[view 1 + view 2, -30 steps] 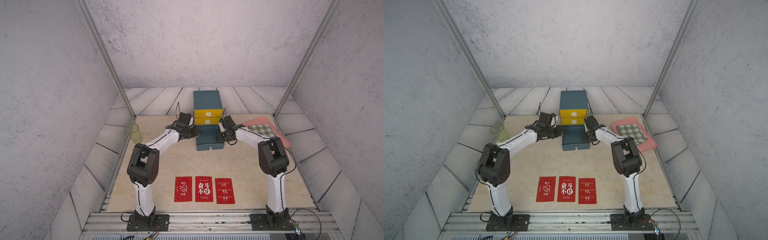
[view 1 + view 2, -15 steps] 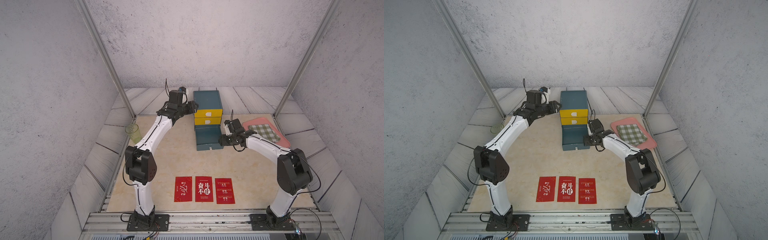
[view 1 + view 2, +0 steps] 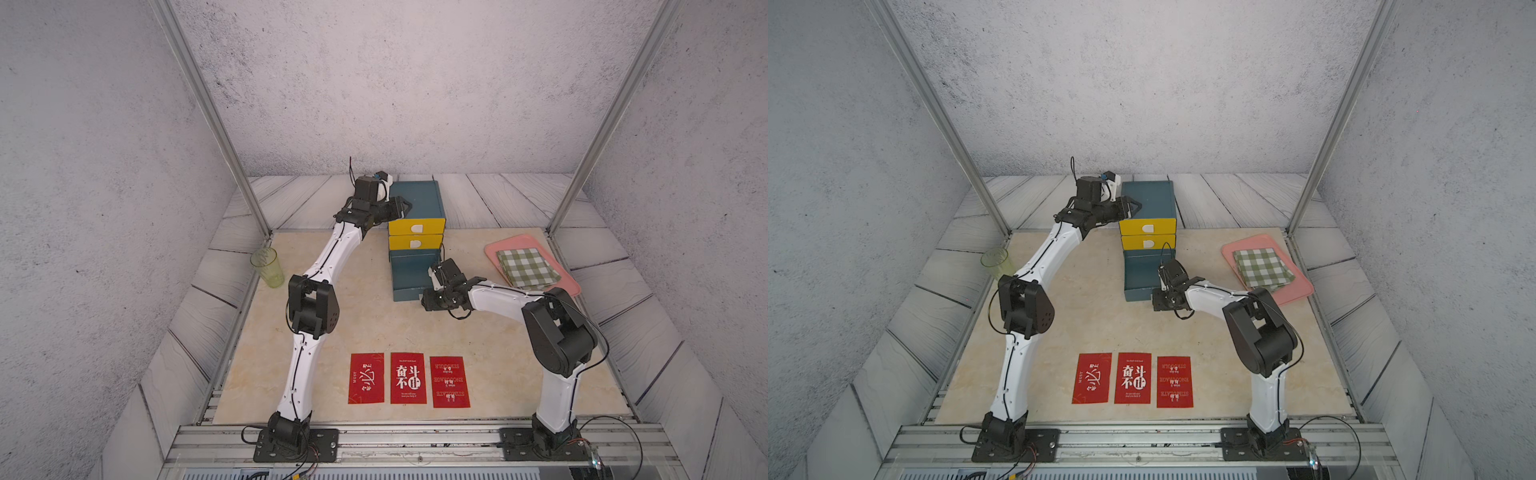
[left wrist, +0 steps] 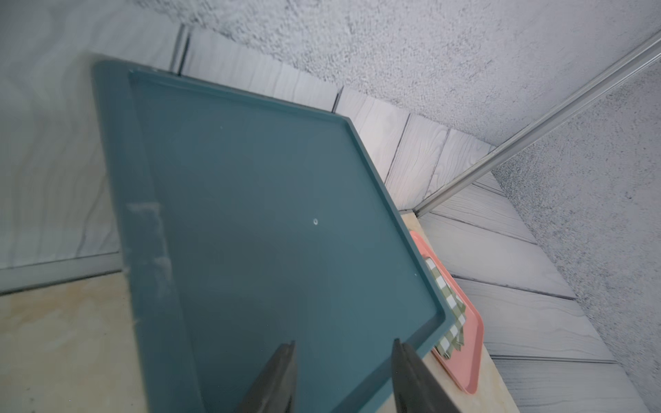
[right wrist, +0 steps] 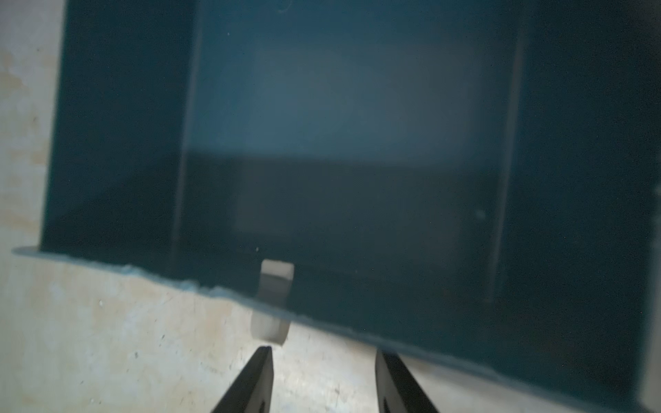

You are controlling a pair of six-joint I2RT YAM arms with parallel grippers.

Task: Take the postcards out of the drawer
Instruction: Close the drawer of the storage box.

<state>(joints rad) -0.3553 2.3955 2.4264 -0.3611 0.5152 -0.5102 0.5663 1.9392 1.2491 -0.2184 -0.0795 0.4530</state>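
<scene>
While I look down on the teal cabinet [image 3: 415, 198] in both top views, all three red postcards [image 3: 408, 378] [image 3: 1133, 378] lie well in front of it on the beige mat [image 3: 374, 328]. They lie flat and side by side with narrow gaps, lettering up, though I cannot read the small print. The cabinet's bottom drawer [image 3: 409, 272] [image 3: 1141, 274] stands pulled out toward me. Its floor shows plain teal from above, but my right wrist view of it [image 5: 339, 107] is blurred and dark, so I can make out little inside. The two yellow drawers [image 3: 417, 227] above it sit pushed in. My right gripper [image 3: 426, 300] [image 5: 322, 354] hangs just in front of the drawer's front corner. From above, the wrist body hides its fingertips, yet the wrist view shows the jaws parted with bare mat between them, short of the pale handle tab [image 5: 272, 286]. My left gripper [image 3: 401, 206] [image 4: 343, 354] hovers over the cabinet's top near its left edge. Its fingers [image 4: 282, 372] are cut off by the frame edge, spread apart with only the teal top showing between them. To the right of the cabinet sits a pink tray [image 3: 511, 244] carrying a folded checked cloth [image 3: 528, 268]. In the left wrist view the cabinet hides most of both. To the left of the cabinet, on the mat near its left edge, stands a green cup [image 3: 267, 267], translucent and faint against the boards.
</scene>
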